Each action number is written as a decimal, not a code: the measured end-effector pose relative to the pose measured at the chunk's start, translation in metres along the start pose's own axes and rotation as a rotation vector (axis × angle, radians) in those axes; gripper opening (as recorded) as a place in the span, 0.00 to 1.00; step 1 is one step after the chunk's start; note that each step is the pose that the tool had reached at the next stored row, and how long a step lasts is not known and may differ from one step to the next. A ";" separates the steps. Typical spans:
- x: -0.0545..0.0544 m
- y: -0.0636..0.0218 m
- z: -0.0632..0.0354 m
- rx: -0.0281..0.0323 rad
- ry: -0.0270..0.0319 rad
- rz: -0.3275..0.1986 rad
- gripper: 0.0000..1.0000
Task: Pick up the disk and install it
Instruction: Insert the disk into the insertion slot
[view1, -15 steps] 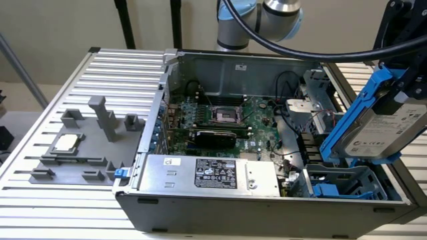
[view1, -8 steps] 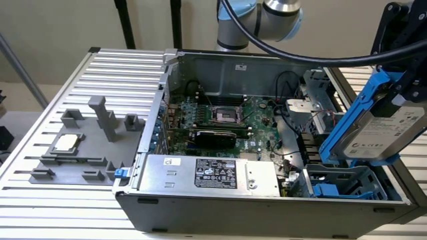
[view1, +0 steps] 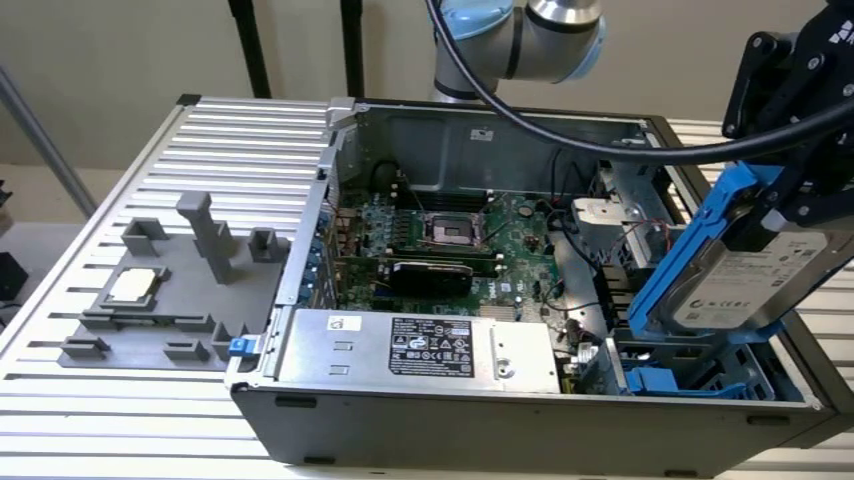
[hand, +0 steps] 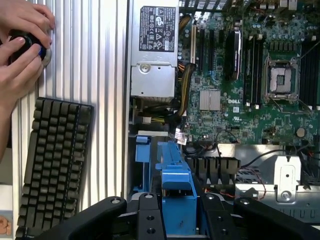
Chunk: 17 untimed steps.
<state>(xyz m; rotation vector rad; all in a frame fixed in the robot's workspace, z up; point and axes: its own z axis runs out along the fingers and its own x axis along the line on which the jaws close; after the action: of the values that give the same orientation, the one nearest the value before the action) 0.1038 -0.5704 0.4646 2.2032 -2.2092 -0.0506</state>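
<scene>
At about three o'clock in the exterior view, the hand (view1: 790, 212) is pinching the disk (view1: 747, 285) by its upper end, jaws pressed against it on both sides; the disk is off the tabletop (view1: 80, 400), tilted steeply and nearly on edge, with its silver face and white label turned toward the camera and blue rails framing it; its lower end hangs close over the blue bay (view1: 674, 380) at the corner of the computer case (view1: 534, 430) near five o'clock; contact between the two cannot be confirmed. The case lies open on its side; the motherboard (view1: 441, 240) occupies its centre, and the power supply (view1: 414, 350), a silver box with a black-and-white label, sits along the case wall at six o'clock; a black cable (view1: 561, 130) sweeps from the robot arm (view1: 534, 40) at twelve o'clock across to the hand. Outside the case, at nine o'clock, a grey fixture (view1: 200, 250) stands on the slatted tabletop with a small square chip (view1: 134, 285) seated in it, well apart from the disk. On the wrist view, the black links of the hand flank the blue carrier of the disk, with the motherboard and power supply beyond it; a keyboard (hand: 55, 165) lies on the tabletop beside the case; a person's fingers (hand: 20, 70) are closed around a round dark object (hand: 22, 42) just beyond the keyboard.
</scene>
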 end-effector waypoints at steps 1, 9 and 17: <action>0.000 0.0007 0.0019 0.0000 0.0005 0.002 0.33; 0.001 0.0007 0.0078 0.0002 0.0013 0.034 0.33; 0.003 0.0002 0.0094 -0.0028 0.0045 0.034 0.33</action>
<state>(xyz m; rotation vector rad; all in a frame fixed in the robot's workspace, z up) 0.1032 -0.5729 0.4552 2.1614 -2.2422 -0.0482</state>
